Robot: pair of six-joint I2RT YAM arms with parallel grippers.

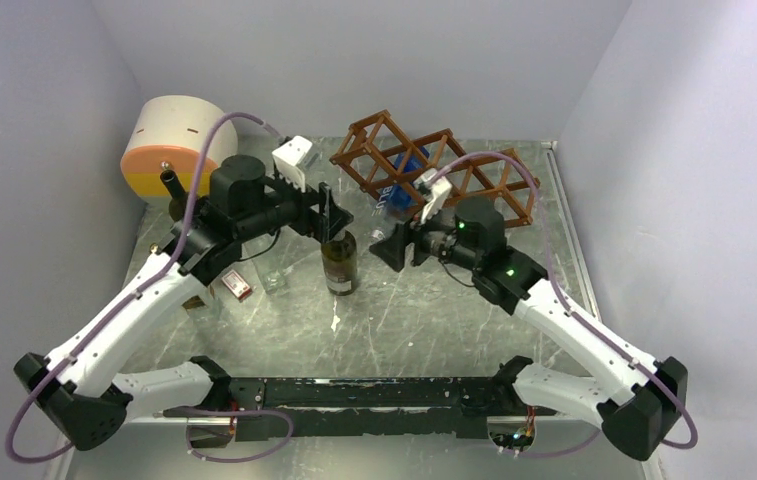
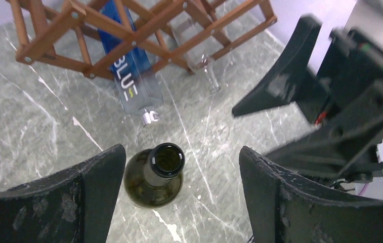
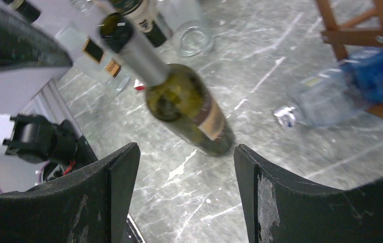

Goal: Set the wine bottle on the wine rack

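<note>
A dark green wine bottle stands upright on the marble table, with an open mouth and a tan label. My left gripper is open right over its neck. In the left wrist view the bottle sits between the fingers, close to the left one, with my gripper empty. My right gripper is open and empty just right of the bottle. In its wrist view the bottle stands beyond the open gripper. The reddish-brown wine rack stands behind, at the back right.
A blue bottle lies in the rack, neck toward me, also in the left wrist view. A clear bottle lies beside it. An orange and cream drum, more bottles and a glass stand left.
</note>
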